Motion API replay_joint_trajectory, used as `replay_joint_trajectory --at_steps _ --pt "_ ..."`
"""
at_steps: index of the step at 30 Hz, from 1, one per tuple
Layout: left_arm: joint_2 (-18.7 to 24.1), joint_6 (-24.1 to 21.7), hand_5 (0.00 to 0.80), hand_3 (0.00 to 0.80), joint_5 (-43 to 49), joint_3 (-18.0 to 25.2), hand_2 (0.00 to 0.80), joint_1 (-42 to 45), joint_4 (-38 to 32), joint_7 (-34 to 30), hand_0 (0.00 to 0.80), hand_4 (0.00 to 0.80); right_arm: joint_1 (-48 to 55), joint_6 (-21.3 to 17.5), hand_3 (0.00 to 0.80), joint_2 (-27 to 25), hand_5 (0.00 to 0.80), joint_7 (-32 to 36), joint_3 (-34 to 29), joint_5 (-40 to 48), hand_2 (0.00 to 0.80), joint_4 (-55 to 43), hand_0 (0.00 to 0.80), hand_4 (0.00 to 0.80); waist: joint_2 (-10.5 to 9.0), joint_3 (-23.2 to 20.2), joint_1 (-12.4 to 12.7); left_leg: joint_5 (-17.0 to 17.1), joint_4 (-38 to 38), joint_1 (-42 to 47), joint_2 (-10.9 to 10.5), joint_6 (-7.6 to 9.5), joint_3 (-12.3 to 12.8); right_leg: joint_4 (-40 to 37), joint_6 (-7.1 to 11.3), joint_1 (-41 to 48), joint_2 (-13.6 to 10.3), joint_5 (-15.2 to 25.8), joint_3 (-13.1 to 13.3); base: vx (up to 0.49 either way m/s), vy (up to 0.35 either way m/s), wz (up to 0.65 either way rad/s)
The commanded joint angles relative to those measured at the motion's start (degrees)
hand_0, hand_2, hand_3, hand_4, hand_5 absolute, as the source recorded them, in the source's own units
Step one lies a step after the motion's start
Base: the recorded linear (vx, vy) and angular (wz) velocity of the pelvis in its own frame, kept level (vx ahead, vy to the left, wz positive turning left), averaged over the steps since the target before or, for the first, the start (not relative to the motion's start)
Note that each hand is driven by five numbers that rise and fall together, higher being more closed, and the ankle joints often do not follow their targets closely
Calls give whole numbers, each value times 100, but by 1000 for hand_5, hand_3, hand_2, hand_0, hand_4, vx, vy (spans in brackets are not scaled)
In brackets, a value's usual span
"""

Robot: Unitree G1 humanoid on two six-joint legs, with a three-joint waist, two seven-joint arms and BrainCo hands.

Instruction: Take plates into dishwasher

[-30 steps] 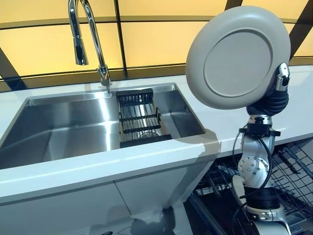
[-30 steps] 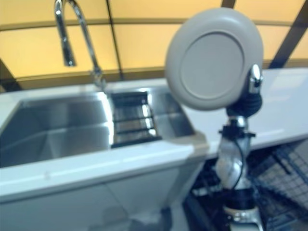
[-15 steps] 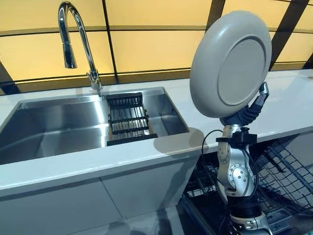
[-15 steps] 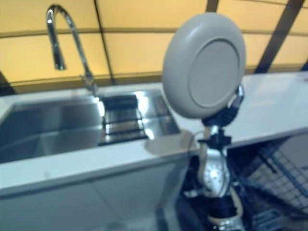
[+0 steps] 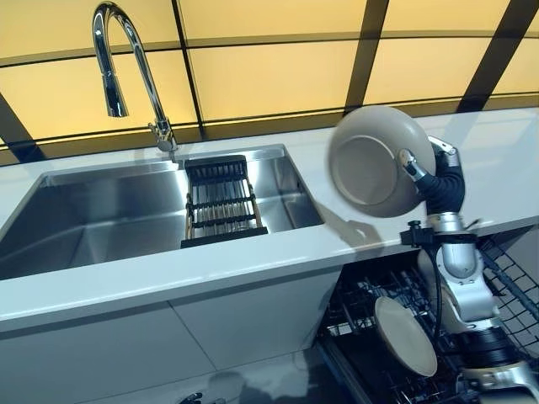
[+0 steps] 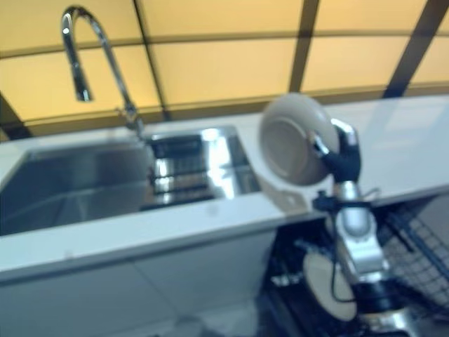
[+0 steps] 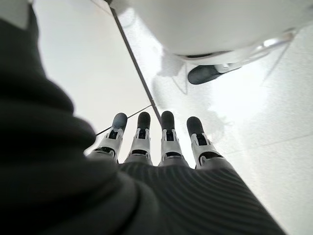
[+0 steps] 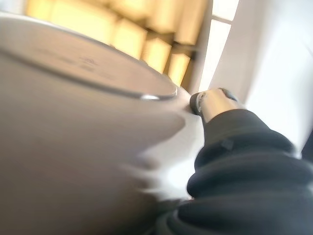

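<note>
The right hand (image 5: pixel 431 172) holds a round grey plate (image 5: pixel 370 160) up in the air, above the near right part of the white countertop (image 5: pixel 253 265). The plate stands almost on its edge, with its underside and foot ring turned to the left and toward the camera. A silver finger with a dark tip lies across the right rim of the plate, so the hand is pinching this rim; the other fingers are hidden behind the plate. In the right wrist view the plate (image 8: pixel 73 107) fills most of the picture, and one finger (image 8: pixel 211 100) shows beside the dark ribbed cover.

Below the counter, on the right, is the open dishwasher with its dark wire rack (image 5: pixel 505 295). A second round grey plate (image 5: pixel 405 335) already stands tilted in this rack, just left of the right arm.

On the left, the stainless steel sink (image 5: pixel 101 219) is set into the countertop. A black slatted drying rack (image 5: pixel 221 202) sits at its right end, and a tall curved chrome faucet (image 5: pixel 126 67) rises behind it.

The left hand (image 7: pixel 161 147) shows in its own wrist view and, just barely, at the bottom edge of the left eye view. Its fingers are straight, side by side, and hold nothing, above a pale floor.
</note>
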Motion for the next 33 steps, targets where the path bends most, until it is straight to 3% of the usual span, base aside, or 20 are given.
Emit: replay_joint_trajectory --at_steps 1,12,13,14,15,16,17,18,20,22,25,28,31,33 --pt "202 -136 0 0 -5 287 0 -329 365 3 0 0 -308 386 800 -356 800 -477 -383 -975 800 -334 800 800 -528 106 -113 -115 -127 -302 -252 217 65 345 -340 261 193 -778 155 -21 -30 7" --pt "152 -258 0 0 134 346 0 -230 368 -108 0 0 60 149 800 -302 800 -130 -553 -522 800 -463 800 800 -470 124 -162 -152 -152 -158 -257 202 73 350 -349 359 202 -831 161 16 7 0" --pt "147 -268 0 0 139 334 0 -220 354 -111 0 0 88 80 800 -272 800 -35 -585 -144 800 -474 800 800 -461 119 -172 -163 -160 -137 -270 210 65 328 -343 373 199 -822 177 63 52 -1" --pt "149 -278 0 0 144 318 0 -210 337 -118 0 0 108 -126 800 -201 800 171 -619 782 800 -487 800 800 -448 121 -182 -185 -161 -103 -275 216 74 314 -333 391 201 -814 203 51 46 -1" --pt "148 -278 0 0 140 311 0 -212 336 -117 0 0 111 -148 800 -178 800 204 -628 868 800 -490 800 800 -449 122 -187 -180 -161 -105 -279 218 71 309 -333 391 198 -810 199 60 68 -1" --pt "145 -286 0 0 117 244 0 -221 335 -97 0 0 144 -400 800 185 800 891 -671 2435 800 -549 800 800 -432 118 -213 -205 -161 -78 -288 221 89 301 -322 402 192 -800 220 42 52 -1" --pt "142 -283 0 0 117 220 0 -230 332 -94 0 0 154 -475 800 339 800 1181 -679 3008 800 -562 800 800 -429 116 -219 -209 -161 -75 -295 223 90 297 -320 403 188 -796 221 59 74 -3" --pt "161 -256 0 0 91 153 0 -249 294 -99 0 0 216 -494 800 783 800 2069 -669 4324 800 -616 800 800 -420 109 -228 -216 -161 -78 -302 222 96 298 -315 396 180 -792 218 37 48 -6" --pt "187 -247 0 0 81 49 0 -294 292 -124 0 0 284 -385 800 1280 800 2771 -580 5195 800 -651 800 800 -412 92 -239 -220 -161 -83 -317 230 84 283 -314 391 166 -783 181 40 44 -9" --pt "202 -271 0 0 66 -67 0 -309 298 -132 0 0 287 -221 800 1517 800 3001 -509 5733 800 -649 800 800 -411 69 -230 -231 -161 -75 -339 241 79 253 -305 402 154 -771 151 37 37 -3" --pt "207 -293 0 0 32 -152 0 -334 314 -134 0 0 283 -184 800 1713 800 2881 -502 5533 800 -660 800 800 -411 32 -234 -258 -161 -71 -350 254 88 216 -284 392 148 -748 134 21 29 3" --pt "214 -275 0 0 -22 -212 0 -323 287 -107 0 0 321 -354 800 1578 800 2492 -482 4946 800 -591 800 800 -411 -1 -255 -266 -161 -76 -356 261 111 174 -262 383 149 -714 140 0 0 0" --pt "204 -205 0 0 -24 -190 0 -305 228 -78 0 0 409 -493 800 1463 800 1798 -562 3836 800 -545 800 800 -408 -27 -278 -267 -161 -93 -355 256 135 147 -248 374 153 -691 150 0 0 0" --pt "186 -205 0 0 -62 -204 0 -287 222 -38 0 0 426 -390 800 1341 800 1763 -584 4098 800 -537 800 800 -410 -7 -299 -261 -161 -101 -352 262 163 126 -242 374 157 -668 173 0 0 0"
